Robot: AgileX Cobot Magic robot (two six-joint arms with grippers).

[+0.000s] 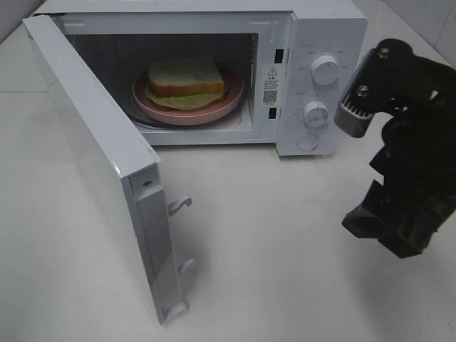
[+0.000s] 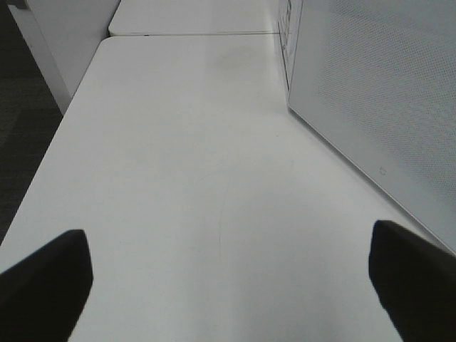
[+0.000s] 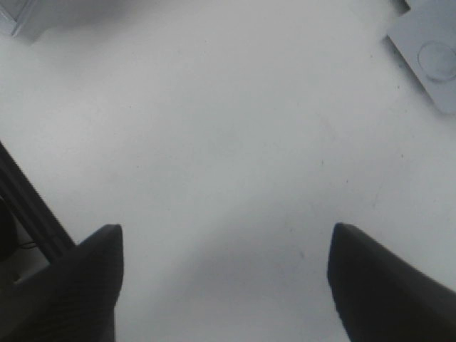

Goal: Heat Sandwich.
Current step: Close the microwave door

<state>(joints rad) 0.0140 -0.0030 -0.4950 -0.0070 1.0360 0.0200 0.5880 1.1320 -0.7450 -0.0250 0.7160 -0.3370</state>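
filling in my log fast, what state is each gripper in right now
Left gripper: open, holding nothing.
Right gripper: open, holding nothing.

We look along a white counter [image 2: 178, 142] from our left gripper [image 2: 228, 285], whose two dark fingers [image 2: 43, 285] are spread wide with bare surface between them. The microwave door [image 2: 370, 92], a white panel with fine dotted mesh, stands upright opposite the counter's long edge, beyond which lies dark floor [image 2: 21, 107].

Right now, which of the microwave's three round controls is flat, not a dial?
The bottom button, lying flush; the upper dial and lower dial above it stick out.
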